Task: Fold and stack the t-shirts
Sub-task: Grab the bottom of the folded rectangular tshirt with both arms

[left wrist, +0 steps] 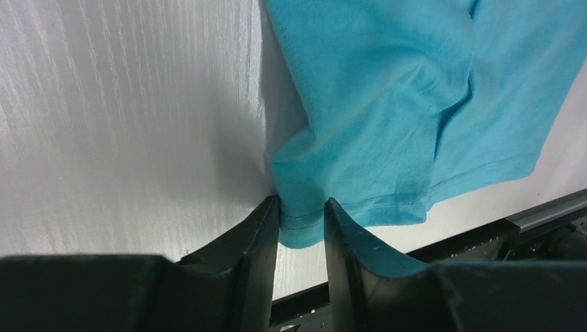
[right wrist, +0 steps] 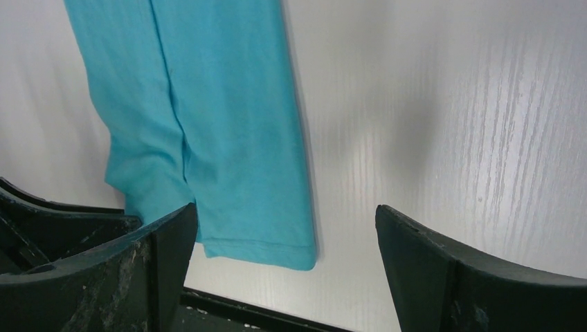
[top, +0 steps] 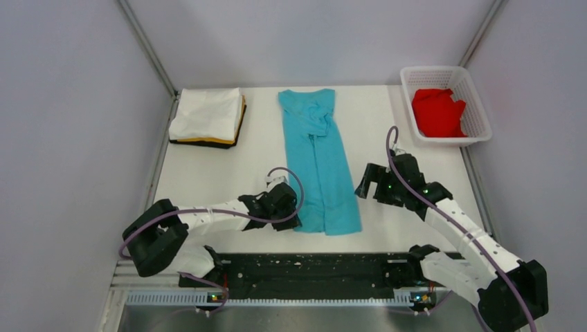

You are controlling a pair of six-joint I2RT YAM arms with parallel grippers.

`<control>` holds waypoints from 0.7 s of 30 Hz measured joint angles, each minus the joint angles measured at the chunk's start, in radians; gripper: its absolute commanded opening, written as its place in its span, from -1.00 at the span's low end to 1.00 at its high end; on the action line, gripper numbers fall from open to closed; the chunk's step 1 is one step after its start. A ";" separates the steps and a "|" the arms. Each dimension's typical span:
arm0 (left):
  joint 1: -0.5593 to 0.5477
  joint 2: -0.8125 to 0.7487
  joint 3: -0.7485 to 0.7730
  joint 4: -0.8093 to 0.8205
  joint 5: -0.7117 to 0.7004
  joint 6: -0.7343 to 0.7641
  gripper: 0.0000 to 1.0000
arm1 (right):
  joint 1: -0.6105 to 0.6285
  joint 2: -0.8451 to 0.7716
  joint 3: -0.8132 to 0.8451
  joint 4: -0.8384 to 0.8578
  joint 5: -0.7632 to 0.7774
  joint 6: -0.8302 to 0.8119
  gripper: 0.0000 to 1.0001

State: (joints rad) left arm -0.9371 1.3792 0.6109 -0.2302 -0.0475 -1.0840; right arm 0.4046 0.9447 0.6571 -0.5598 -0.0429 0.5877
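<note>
The left claw [left wrist: 302, 207] is down low at the near end of the tabletop [top: 208, 180]. Its two fingers stand narrow, with the near left corner of the blue t-shirt [left wrist: 387, 104] squeezed between them. The cloth fills the gap, so it looks like a pinch on the hem.

The right claw [right wrist: 287, 214] is wide and holds nothing. It hangs just to the right of the shirt's near right corner, above bare tabletop.

The blue t-shirt lies in the middle as a long, thin strip. It runs from the near edge to the far edge. Its sides are already folded in and it is a bit bunched at the far end.

I think the step in hand is folding this strip in half. For that, the right claw should slide over and pinch its own corner. Then both claws could lift the near hem together and carry it to the far end.

At the far left, a white t-shirt [top: 206, 114] sits folded on a yellow t-shirt [top: 240, 119]. At the far right, a red t-shirt [top: 437, 112] waits, crumpled, in the basket [top: 477, 114].
</note>
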 measured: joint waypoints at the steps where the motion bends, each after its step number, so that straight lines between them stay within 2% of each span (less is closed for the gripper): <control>1: 0.000 -0.002 -0.003 0.001 0.003 -0.002 -0.39 | 0.000 -0.003 -0.005 -0.003 -0.001 0.000 0.94; 2: 0.000 -0.002 -0.006 0.003 0.006 -0.003 -0.46 | 0.000 -0.005 -0.010 -0.006 -0.003 0.001 0.92; 6: 0.000 0.005 -0.008 0.001 0.015 -0.008 -0.99 | 0.000 -0.006 -0.028 -0.011 -0.031 0.001 0.86; 12: -0.001 0.010 -0.008 0.000 0.029 -0.024 -1.00 | 0.013 -0.029 -0.078 -0.016 -0.109 0.021 0.70; 17: -0.003 -0.018 -0.031 -0.009 0.033 -0.050 -1.00 | 0.108 -0.026 -0.160 -0.018 -0.147 0.070 0.53; 21: -0.006 -0.029 -0.038 -0.018 0.037 -0.069 -1.00 | 0.127 -0.016 -0.219 0.000 -0.161 0.110 0.47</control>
State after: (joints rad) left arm -0.9428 1.3506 0.5732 -0.2485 -0.0109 -1.1534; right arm 0.5312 0.9291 0.4377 -0.5598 -0.2039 0.6975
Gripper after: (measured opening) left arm 0.015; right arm 0.762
